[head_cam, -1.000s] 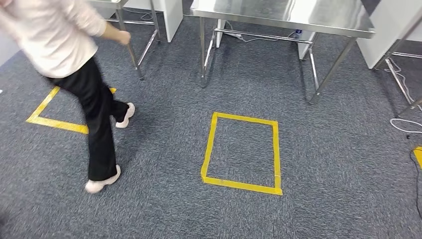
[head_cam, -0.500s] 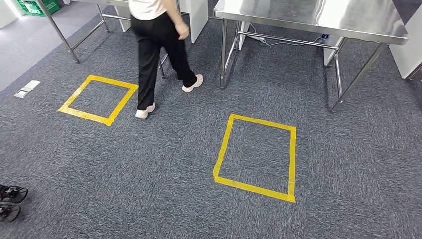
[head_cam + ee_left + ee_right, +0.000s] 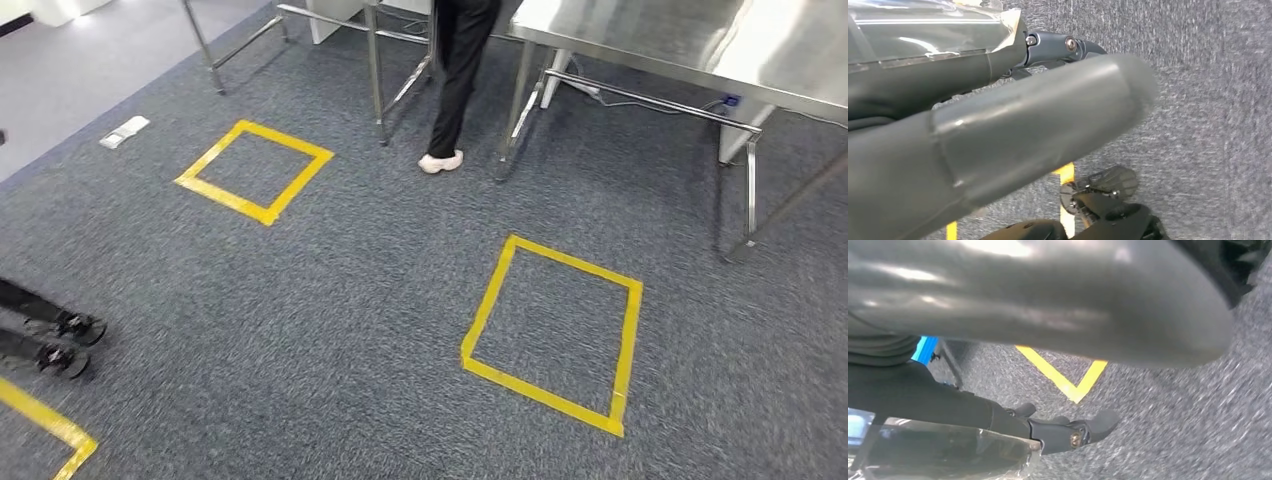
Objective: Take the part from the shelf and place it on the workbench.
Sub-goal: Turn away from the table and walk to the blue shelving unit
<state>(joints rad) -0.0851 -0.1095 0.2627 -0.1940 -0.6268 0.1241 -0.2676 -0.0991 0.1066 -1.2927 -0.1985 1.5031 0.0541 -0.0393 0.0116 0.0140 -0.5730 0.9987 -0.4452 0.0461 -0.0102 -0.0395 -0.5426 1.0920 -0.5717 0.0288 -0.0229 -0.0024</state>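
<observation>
The left hand (image 3: 1013, 125) hangs at the robot's side over the carpet. Its thick thumb is blurred, and its dark fingers (image 3: 1068, 46) lie stretched out beside the thumb with nothing grasped. The right hand (image 3: 1048, 305) hangs the same way: its fingers (image 3: 1073, 437) are released and straight, and bare floor shows between them and the thumb.

In the head view, a strip of yellow tape (image 3: 50, 425) crosses the near left corner of the grey carpet (image 3: 330, 330). Farther out lies one taped square (image 3: 488, 300), and beyond it to the left a second taped square (image 3: 222, 200) with a small floor plate (image 3: 124, 131) near it.

Over the last second the whole picture has slid to the right and new floor has come in on the left. That is the camera swinging with the robot's turn, not the tape moving. The person (image 3: 455, 70) has walked off and now stands at the far end, between the legs of the steel worktop (image 3: 650, 40) and a neighbouring frame (image 3: 376, 70).

The robot is judged to be still travelling, with the fetch not yet begun. Where the part lies cannot be told. With both hands empty, it is presumably still on the shelf, so nothing can be said of its look.
</observation>
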